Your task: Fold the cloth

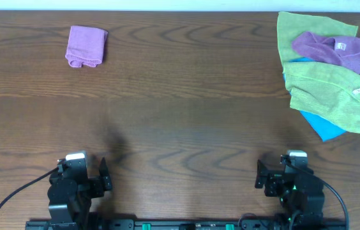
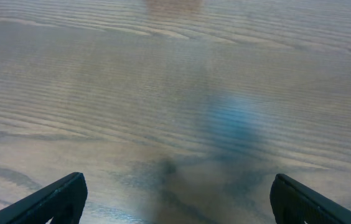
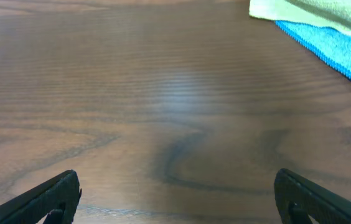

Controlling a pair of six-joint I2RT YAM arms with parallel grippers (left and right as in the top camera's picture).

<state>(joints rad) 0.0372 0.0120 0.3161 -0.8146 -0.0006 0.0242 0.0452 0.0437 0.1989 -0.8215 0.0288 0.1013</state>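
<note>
A pile of unfolded cloths lies at the far right of the table: a green cloth [image 1: 330, 94] on top at the front, a purple cloth [image 1: 330, 49] behind it, another green cloth [image 1: 295, 29] beneath, and a blue cloth [image 1: 323, 128] sticking out at the bottom. The blue cloth [image 3: 331, 43] and a green edge [image 3: 312, 11] show at the top right of the right wrist view. A folded purple cloth [image 1: 86, 46] lies at the far left. My left gripper [image 1: 103, 176] [image 2: 177, 199] and right gripper [image 1: 260, 174] [image 3: 177, 199] are open and empty near the front edge.
The brown wooden table [image 1: 180, 108] spans the whole view. Both arm bases sit at the front edge. The cloth pile stops short of the right edge of the table.
</note>
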